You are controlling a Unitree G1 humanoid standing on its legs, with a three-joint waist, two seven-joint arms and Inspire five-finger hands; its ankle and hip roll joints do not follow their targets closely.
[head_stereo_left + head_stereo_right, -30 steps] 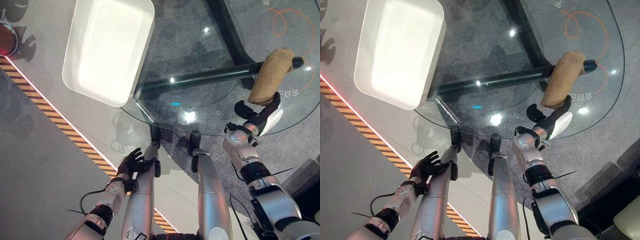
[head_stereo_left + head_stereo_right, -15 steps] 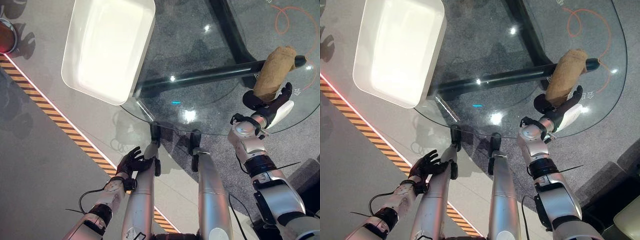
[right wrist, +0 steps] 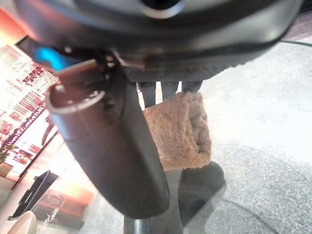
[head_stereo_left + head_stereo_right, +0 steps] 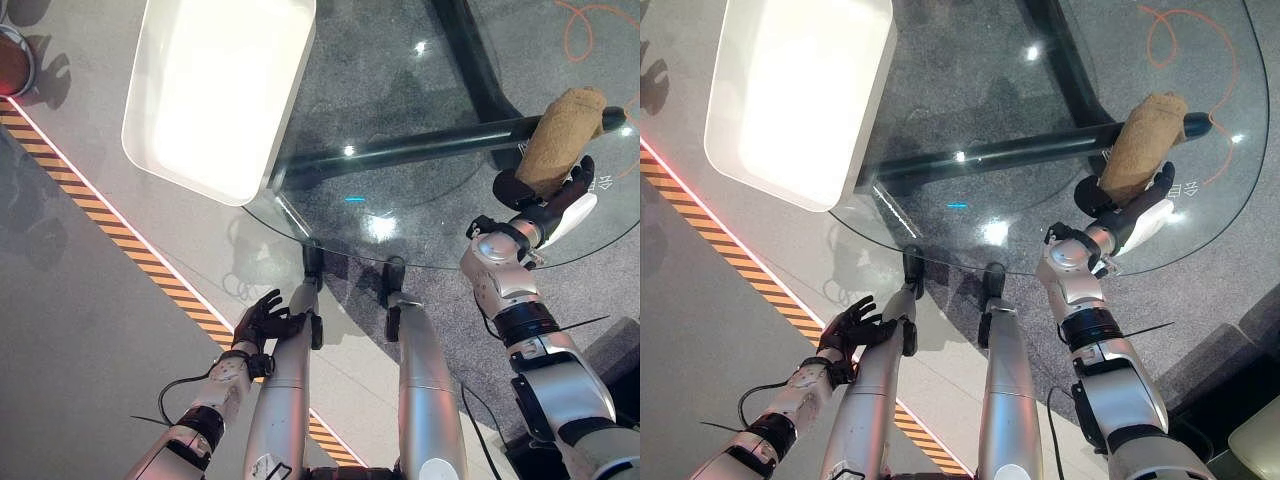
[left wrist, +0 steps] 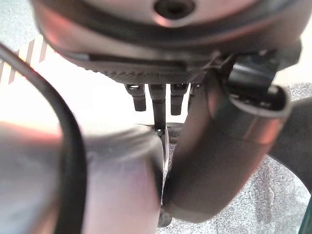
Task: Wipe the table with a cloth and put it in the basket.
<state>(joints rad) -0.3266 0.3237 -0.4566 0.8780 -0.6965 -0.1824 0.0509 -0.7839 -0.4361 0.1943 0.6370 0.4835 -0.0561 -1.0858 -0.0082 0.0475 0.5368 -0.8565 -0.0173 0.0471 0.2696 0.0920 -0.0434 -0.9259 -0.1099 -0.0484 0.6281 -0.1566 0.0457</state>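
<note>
Right eye view — cloth on table | right robot hand touching its near end

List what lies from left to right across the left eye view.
Red round object at the edge → white basket → left robot hand → glass table → brown cloth, with the right robot hand at its near end.

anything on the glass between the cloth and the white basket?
No: bare glass table between the brown cloth and the white basket, in both eye views.
</note>
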